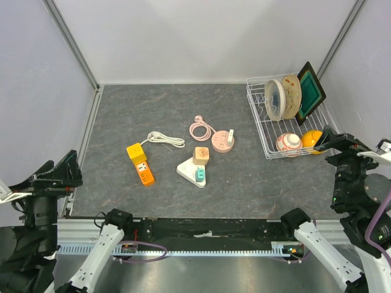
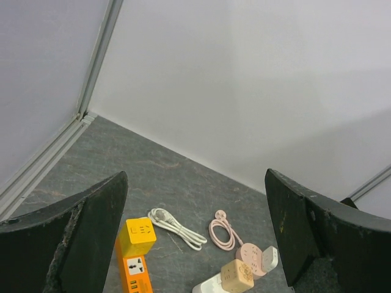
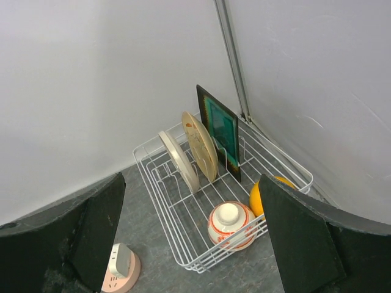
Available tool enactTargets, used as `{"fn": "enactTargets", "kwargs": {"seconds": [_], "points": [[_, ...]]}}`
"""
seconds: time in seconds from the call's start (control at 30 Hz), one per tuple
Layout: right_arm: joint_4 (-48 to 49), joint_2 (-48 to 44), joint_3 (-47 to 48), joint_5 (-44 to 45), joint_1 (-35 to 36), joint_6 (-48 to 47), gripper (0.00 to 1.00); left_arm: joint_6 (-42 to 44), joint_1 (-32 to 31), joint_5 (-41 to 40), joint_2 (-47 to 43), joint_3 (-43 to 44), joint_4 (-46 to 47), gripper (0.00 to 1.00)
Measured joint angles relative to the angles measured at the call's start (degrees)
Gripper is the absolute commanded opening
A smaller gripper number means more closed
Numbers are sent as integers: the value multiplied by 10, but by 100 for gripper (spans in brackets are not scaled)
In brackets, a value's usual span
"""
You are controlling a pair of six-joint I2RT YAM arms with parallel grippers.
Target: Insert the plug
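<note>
The left gripper [image 2: 195, 178], closest in its wrist view, stood with its fingers [image 2: 91, 232] spread wide and held nothing. The right gripper [image 3: 190, 179] gaped just as wide and empty, facing the wire dish rack [image 1: 257, 119]. Well apart from both, the white plug [image 1: 152, 137] lay on the grey table [image 1: 122, 110], left of centre, its cord just beyond the orange power strip [image 1: 140, 163]. Whether that cord joined the strip could not be told. To the right lay a round pink socket [image 1: 223, 141] with its pink plug [image 1: 198, 119], and a white triangular block [image 1: 188, 168].
</note>
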Motion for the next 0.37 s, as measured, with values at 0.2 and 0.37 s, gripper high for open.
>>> {"fn": "enactTargets", "kwargs": {"seconds": [0.2,0.37], "points": [[4,-25,-7,0,0,-9,98,3,0,-4,-18,-3,-5,100],[5,-26,-11,0,0,-13,98,4,0,-4,-20,-8,-5,100]]}}
